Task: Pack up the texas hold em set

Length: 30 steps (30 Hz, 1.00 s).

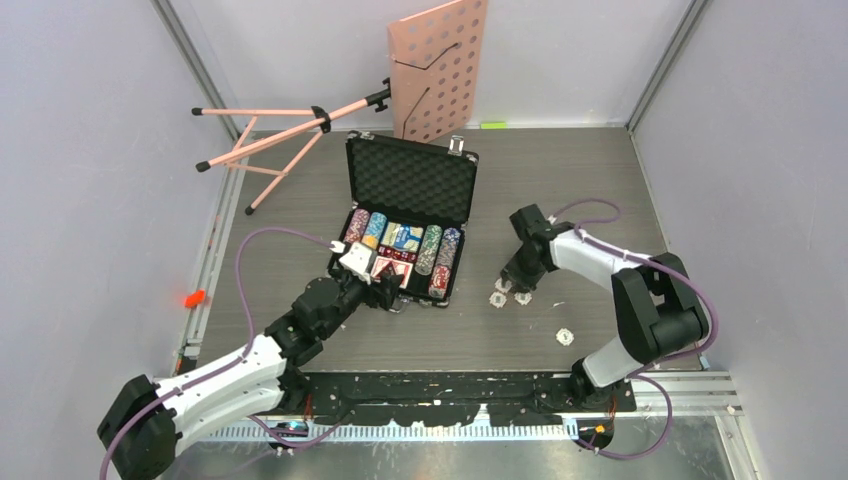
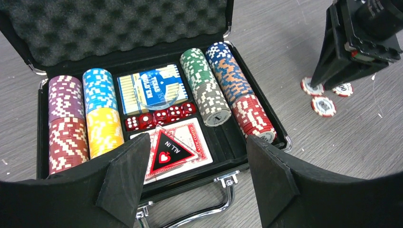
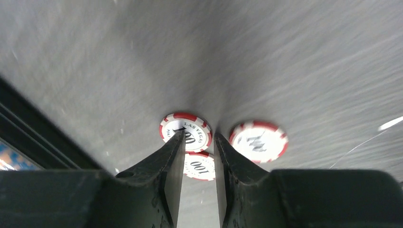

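Poker case lies open mid-frame in the top view, already holding chip rows, cards and dice, while a few red-and-white chips lie unpacked on the desk to its right; left fingers apart, right fingers nearly together over one, grip unclear.

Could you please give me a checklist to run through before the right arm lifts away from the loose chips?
1. Case open, lid up: ok.
2. Left claw open and empty above the case's front: ok.
3. Right claw firmly gripping a chip: cannot tell; its jaws stand narrow among the red-and-white chips.
4. All chips packed: not ok; three lie by the right claw and a fourth chip nearer the arm bases.
5. Room in the case: ok; there is free slot space in front of the grey stack.
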{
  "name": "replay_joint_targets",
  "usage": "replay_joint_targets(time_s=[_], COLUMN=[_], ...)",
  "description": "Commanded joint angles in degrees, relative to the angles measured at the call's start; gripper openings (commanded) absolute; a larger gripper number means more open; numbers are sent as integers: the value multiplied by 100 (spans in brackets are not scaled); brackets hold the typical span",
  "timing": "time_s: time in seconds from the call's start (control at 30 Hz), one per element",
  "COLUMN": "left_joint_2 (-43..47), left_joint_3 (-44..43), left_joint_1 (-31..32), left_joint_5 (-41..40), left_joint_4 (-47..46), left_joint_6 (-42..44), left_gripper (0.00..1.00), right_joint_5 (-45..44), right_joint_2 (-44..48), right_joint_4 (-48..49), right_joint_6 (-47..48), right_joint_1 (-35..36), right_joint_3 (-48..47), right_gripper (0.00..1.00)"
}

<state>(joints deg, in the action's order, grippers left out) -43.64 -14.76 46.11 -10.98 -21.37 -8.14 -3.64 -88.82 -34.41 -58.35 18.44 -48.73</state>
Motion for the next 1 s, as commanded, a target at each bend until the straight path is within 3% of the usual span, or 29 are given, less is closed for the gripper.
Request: replay_joint_targets(time_s=[0.0, 0.07, 0.27, 0.47, 0.6, 0.77, 0.97], left_joint_2=[-86, -119, -97, -32, -5, 39, 33], left_joint_3=[-129, -145, -167, -202, -202, -212, -220], left_joint_1=[-1, -1, -5, -5, -5, -5, -5], left_joint_5=[-123, -107, -93, 57, 47, 51, 57], left_joint_4=[-114, -106, -48, 53, 133, 194, 220], left_joint_6=[-12, -21, -58, -273, -320, -294, -276], left_gripper=[77, 77, 78, 81, 90, 99, 100], right_joint_5=[277, 49, -352, -451, -707, -756, -788], right_joint_2=[350, 494, 747, 501, 189, -53, -473], right_joint_4=[-140, -436, -916, -863, -988, -792, -724], right_joint_6=[-627, -410, 181, 242, 323, 361, 368], right_joint_1=[358, 362, 362, 722, 923, 1053, 1188], right_joint_3=[108, -129, -599, -717, -904, -823, -864], right_gripper=[35, 37, 60, 64, 72, 72, 69])
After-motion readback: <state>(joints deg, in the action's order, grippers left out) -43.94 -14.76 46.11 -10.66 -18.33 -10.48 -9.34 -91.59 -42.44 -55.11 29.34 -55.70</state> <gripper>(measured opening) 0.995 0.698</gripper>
